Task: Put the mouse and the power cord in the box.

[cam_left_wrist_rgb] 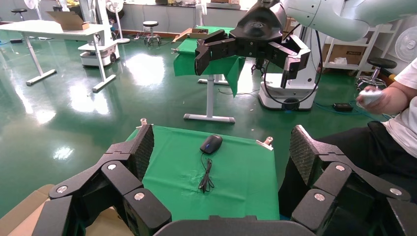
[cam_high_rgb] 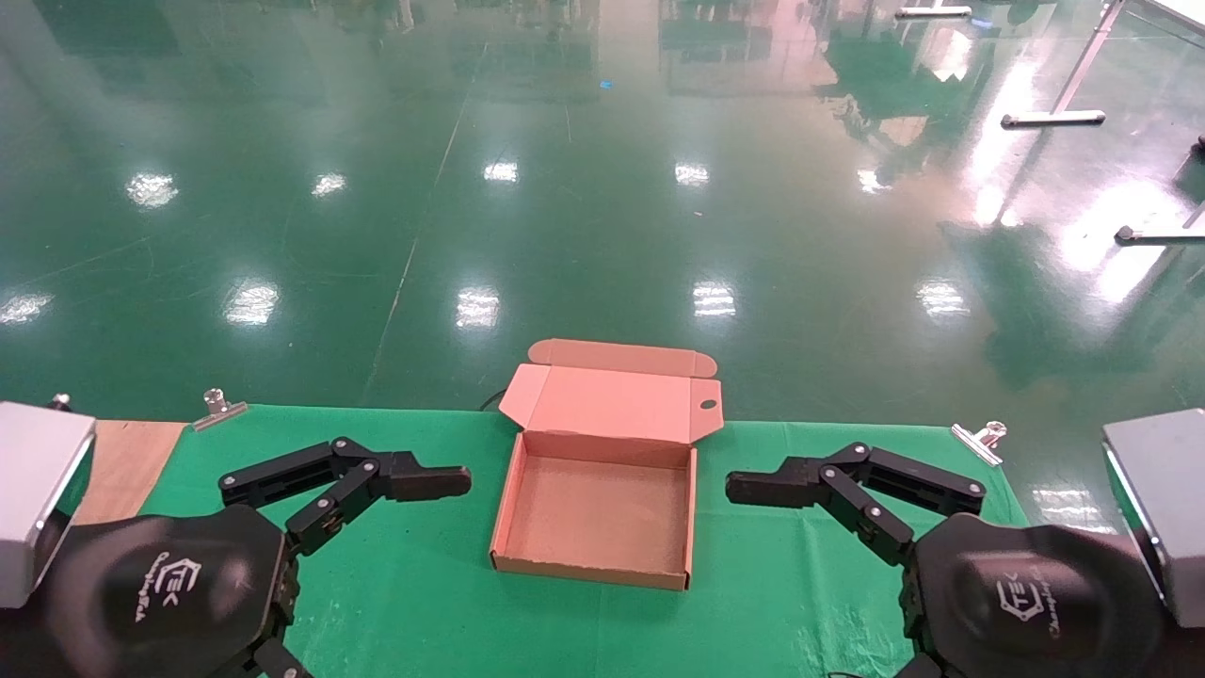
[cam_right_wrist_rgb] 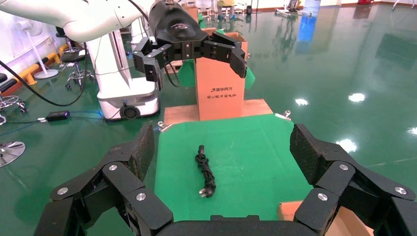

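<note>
Jaws on both grippers are standing spread wide and gripping nothing. Between them, the shallow square brown cardboard box (cam_high_rgb: 596,513) is sitting in the middle of the green-covered table (cam_high_rgb: 414,584), its hinged lid folded back toward the far edge with a small dark hole showing near one lid corner; its tray is holding nothing.

The small black oval mouse (cam_left_wrist_rgb: 211,143) with a blue scroll wheel is lying on the green cloth in the left wrist view, its thin black cable trailing from it into a gathered bundle. The bundled black power cord (cam_right_wrist_rgb: 205,169), with chunky plugs at its ends, is lying coiled up on the cloth in the right wrist view. Neither item is showing in the head view.

The left gripper (cam_high_rgb: 450,482) is hovering just left of the box, fingers pointing inward toward it, and the right gripper (cam_high_rgb: 746,489) is mirroring that pose on the box's right side. Each is showing in the other arm's wrist view, raised above the table.

Silver binder clips (cam_high_rgb: 979,440) are pinning the cloth at the far table edge.
</note>
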You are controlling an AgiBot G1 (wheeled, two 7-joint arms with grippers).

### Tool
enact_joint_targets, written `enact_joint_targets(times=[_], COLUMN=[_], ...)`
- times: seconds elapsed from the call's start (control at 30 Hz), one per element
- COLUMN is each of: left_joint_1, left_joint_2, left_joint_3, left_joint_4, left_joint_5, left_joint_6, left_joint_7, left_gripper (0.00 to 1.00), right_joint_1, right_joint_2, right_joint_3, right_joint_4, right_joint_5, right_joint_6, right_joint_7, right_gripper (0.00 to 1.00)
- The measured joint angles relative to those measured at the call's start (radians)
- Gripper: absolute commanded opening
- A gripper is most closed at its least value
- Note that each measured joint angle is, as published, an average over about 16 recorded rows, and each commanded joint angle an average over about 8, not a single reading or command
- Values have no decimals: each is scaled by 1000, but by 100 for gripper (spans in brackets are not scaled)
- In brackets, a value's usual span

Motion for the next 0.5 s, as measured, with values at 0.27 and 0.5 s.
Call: enact_joint_targets(times=[0.27, 0.5], left_joint_1=[-41, -118], left_joint_2=[-8, -2], left_joint_3=[61, 167], left_joint_4=[2, 36], left_joint_5=[154, 429], left_joint_6=[8, 13], left_joint_7=[-8, -15], left_gripper=[100, 100], right_joint_1=[46, 137], right_joint_2=[5, -19], right_joint_3=[-47, -159], right_joint_4=[23, 51], right_joint_5=[-177, -546], right_joint_6=[-8, 4], right_joint_7=[-81, -218], right_gripper=[100, 100])
